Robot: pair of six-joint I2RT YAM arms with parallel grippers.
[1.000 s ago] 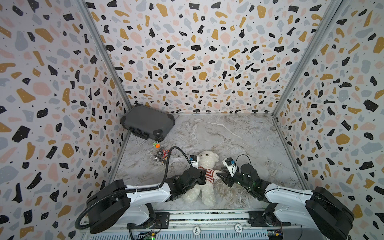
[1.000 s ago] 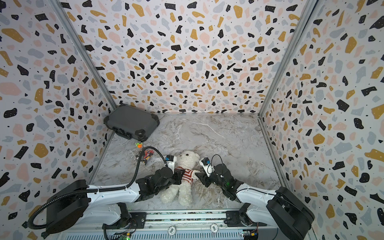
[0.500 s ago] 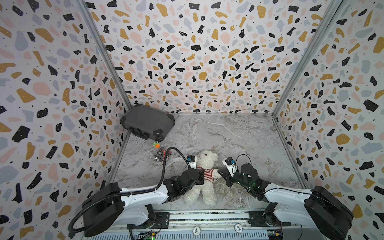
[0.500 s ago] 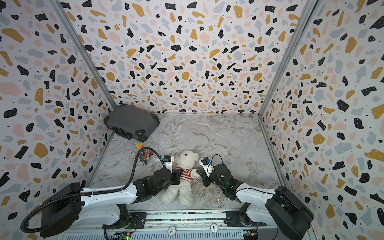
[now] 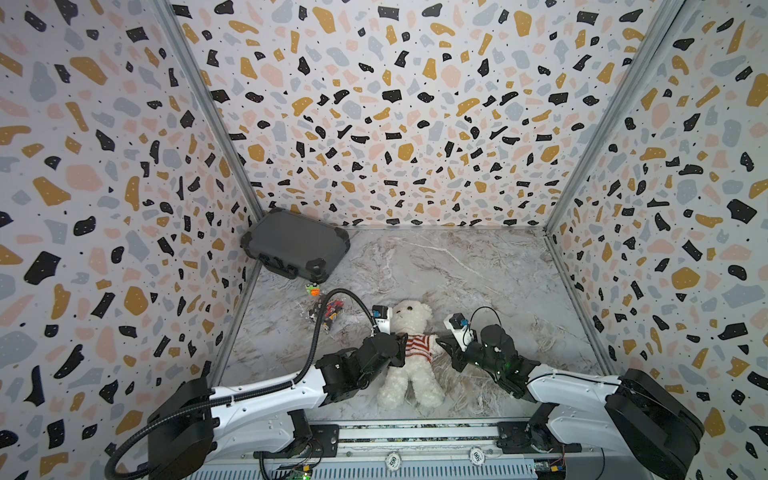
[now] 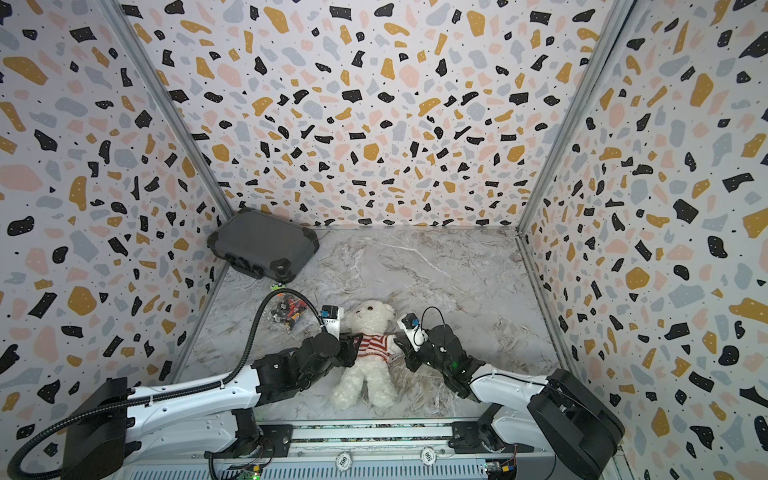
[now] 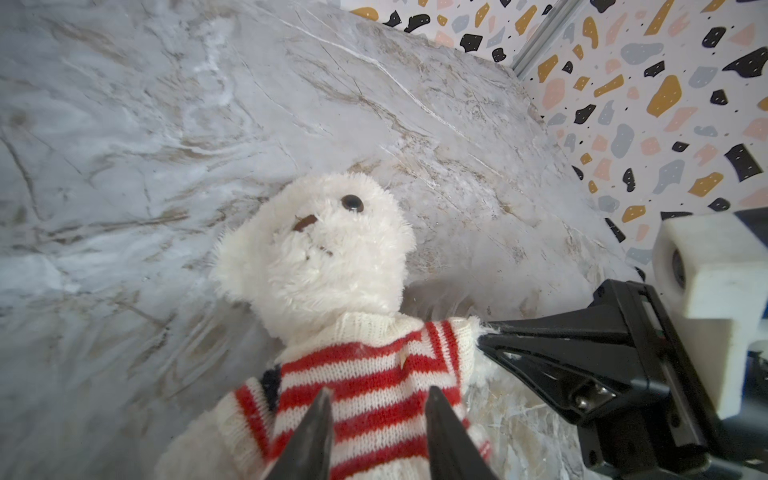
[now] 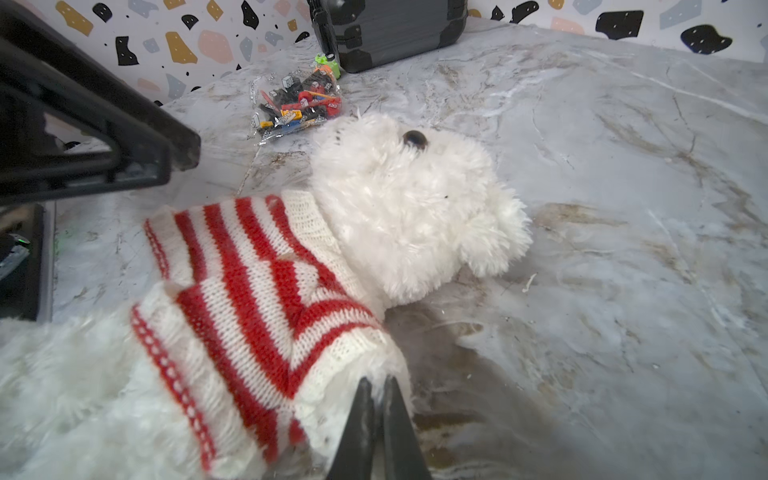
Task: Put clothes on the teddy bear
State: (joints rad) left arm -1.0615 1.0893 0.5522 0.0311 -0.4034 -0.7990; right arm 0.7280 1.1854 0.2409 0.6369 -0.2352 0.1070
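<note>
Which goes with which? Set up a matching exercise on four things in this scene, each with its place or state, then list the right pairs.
1 teddy bear
2 grey case
3 left end effector
4 right end effector

A shut, pinching the bear's paw by the sleeve cuff
B in the far left corner
C on its back, wearing a striped sweater
D open above the sweater's front

Pairs: 1-C, 2-B, 3-D, 4-A
</note>
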